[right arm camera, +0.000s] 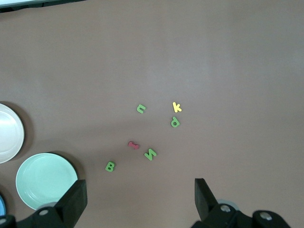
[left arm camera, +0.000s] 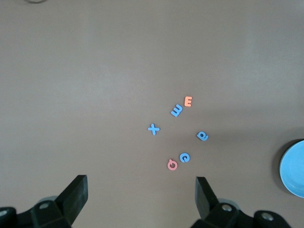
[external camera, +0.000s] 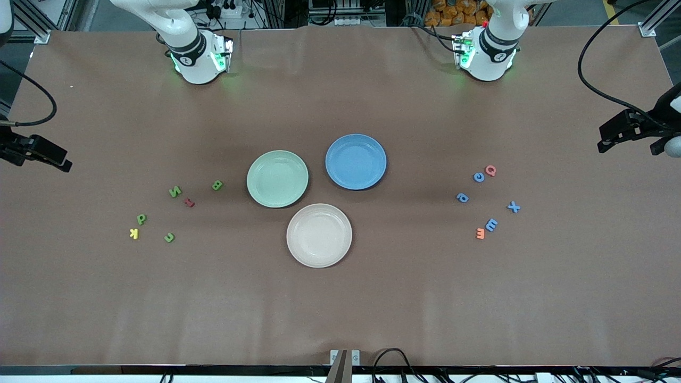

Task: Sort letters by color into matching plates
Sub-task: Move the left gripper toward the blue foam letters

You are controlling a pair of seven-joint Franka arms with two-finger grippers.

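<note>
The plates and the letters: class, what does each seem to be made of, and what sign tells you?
The plates, such as the green plate: probably matte plastic or a fibre composite; even pastel colour, soft sheen, no glaze glare. The letters, such as the green B: likely foam or soft plastic; chunky, flat, dull solid colour. Neither can be settled by look alone.

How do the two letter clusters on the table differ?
The cluster at the right arm's end is mostly green letters, with one red and one yellow; the cluster at the left arm's end is mostly blue, with one pink and one orange. The green-heavy cluster is spread wider, while the blue-heavy one sits tighter. Both hold six letters, all lying on the table, none yet on a plate.
</note>
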